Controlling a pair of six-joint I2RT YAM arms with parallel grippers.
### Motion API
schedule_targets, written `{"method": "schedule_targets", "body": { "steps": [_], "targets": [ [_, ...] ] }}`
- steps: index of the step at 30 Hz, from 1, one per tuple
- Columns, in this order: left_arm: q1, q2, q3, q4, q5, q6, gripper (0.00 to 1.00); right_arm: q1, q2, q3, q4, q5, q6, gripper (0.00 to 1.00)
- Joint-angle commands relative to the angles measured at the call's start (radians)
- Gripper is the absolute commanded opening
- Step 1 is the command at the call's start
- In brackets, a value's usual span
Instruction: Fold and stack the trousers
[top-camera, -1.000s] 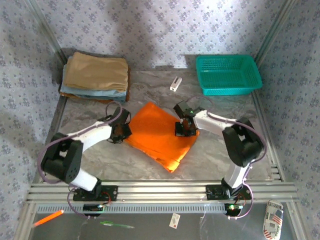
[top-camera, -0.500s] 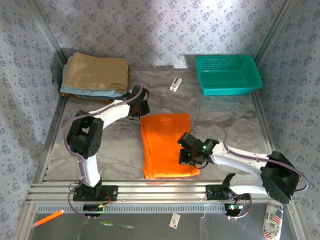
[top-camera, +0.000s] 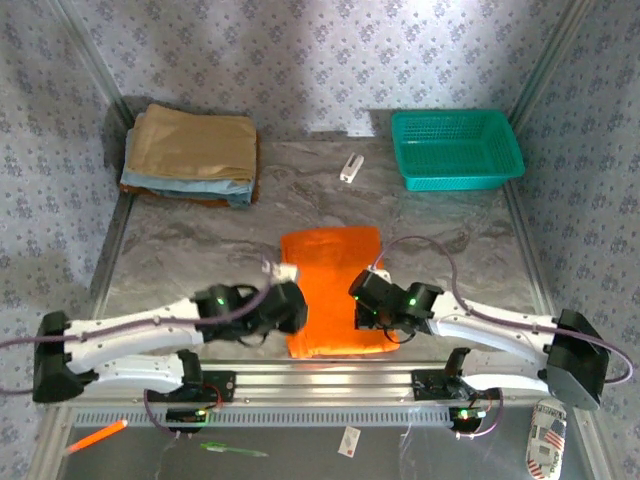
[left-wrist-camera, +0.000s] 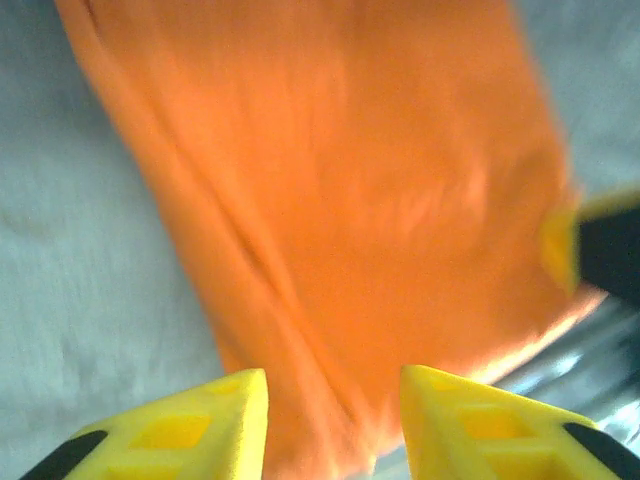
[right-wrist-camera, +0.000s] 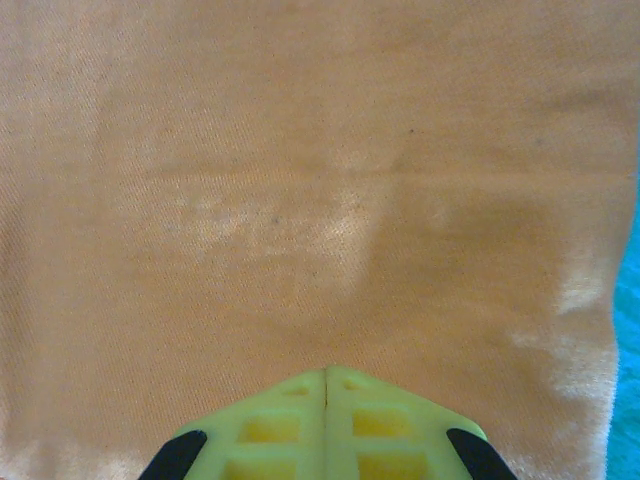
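Left fingers (left-wrist-camera: 195, 425) newly apart, now over the trousers' (left-wrist-camera: 380, 200) near-left corner.

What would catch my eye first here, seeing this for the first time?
The bright orange trousers, folded into a rectangle, lie front and centre. The left pincer stands open over their edge; the right pincer is shut over the cloth. A teal basket sits at the far right.

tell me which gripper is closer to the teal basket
Right. The right gripper is over the right side of the trousers, on the near side and to the left of the teal basket. The left gripper is at the trousers' left edge, farther away still.
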Motion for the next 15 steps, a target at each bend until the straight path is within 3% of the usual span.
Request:
{"method": "schedule_targets", "body": {
  "steps": [1, 6, 12, 15],
  "targets": [
    [-0.157, 0.101, 0.026, -0.068, -0.158, -0.300, 0.37, 0.023, 0.043, -0.017, 0.061, 0.074, 0.037, 0.00],
    [-0.217, 0.268, 0.056, -0.030, -0.116, -0.411, 0.32, 0.021, 0.056, -0.055, 0.089, 0.110, 0.088, 0.00],
    [-0.208, 0.315, -0.054, 0.139, -0.094, -0.468, 0.37, 0.002, 0.064, -0.094, 0.142, 0.102, 0.096, 0.00],
    [-0.198, 0.339, -0.067, 0.126, -0.120, -0.482, 0.31, -0.014, 0.097, -0.093, 0.167, 0.083, 0.084, 0.00]
  ]
}}
